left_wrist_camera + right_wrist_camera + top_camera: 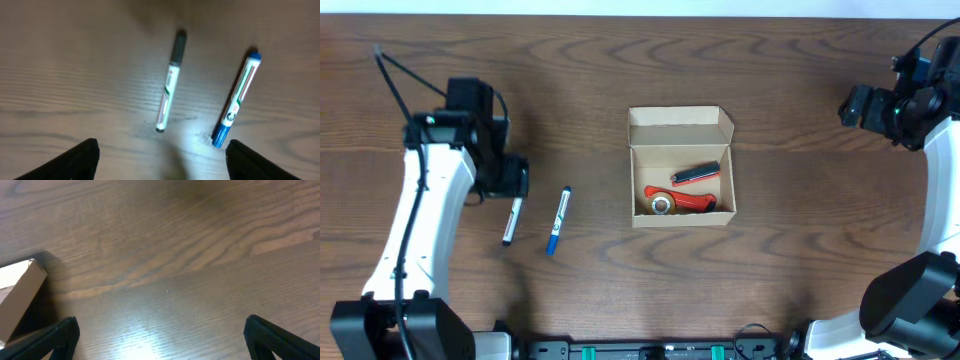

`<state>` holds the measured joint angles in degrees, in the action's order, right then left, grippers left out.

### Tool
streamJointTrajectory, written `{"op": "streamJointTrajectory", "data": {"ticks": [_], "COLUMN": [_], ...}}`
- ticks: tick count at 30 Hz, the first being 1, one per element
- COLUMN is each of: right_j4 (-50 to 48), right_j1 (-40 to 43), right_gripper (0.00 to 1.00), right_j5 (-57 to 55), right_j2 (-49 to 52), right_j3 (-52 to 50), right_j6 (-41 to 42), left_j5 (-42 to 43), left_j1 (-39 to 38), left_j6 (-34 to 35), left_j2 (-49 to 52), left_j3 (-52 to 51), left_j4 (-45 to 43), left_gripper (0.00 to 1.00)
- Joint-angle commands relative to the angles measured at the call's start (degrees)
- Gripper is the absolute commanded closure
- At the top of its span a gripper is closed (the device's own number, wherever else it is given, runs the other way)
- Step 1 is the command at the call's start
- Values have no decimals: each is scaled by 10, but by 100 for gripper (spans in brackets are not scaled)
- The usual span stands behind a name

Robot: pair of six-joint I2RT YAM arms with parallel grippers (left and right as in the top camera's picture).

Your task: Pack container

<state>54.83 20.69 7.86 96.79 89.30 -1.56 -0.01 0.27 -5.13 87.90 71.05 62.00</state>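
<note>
Left wrist: black marker (169, 82) label unreadable; left claw (162, 147) and right claw (161, 322) released.

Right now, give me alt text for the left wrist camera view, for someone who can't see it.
Two markers lie apart on a wooden table: a black-capped marker on the left and a blue-capped marker on the right, both leaning slightly. The left pincer is open and holding nothing, its dark fingertips showing at the bottom corners.
</note>
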Motion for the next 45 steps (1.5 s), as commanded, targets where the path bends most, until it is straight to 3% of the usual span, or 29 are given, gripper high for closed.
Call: {"op": "streamJointTrajectory", "data": {"ticks": [1,8,16,20,39,45], "right_j4": [-15,-45,-58,-59,-62,-63], "right_j1": [12,24,24,24,24,24], "right_gripper": [1,1,1,1,1,1], "right_j5": [-3,1,3,7,16,16], "right_j2": [-1,-1,-1,-1,-1,-1], "right_j3": [-34,-97,-138,-140,-140,-140], "right_j6": [-17,-13,-8,-8,-9,-9], "left_j5": [20,24,26,24,27,26], "left_j1": [0,0,1,1,1,1], "left_j6": [-2,-10,-11,-12,7,11], "left_j2": [-15,-14,-13,-11,108,109], "left_j3": [-57,-119,-194,-218,-222,-222], "left_j4": [-34,-98,-186,-230,-274,-274], "left_gripper": [18,15,3,4,0,38]}}
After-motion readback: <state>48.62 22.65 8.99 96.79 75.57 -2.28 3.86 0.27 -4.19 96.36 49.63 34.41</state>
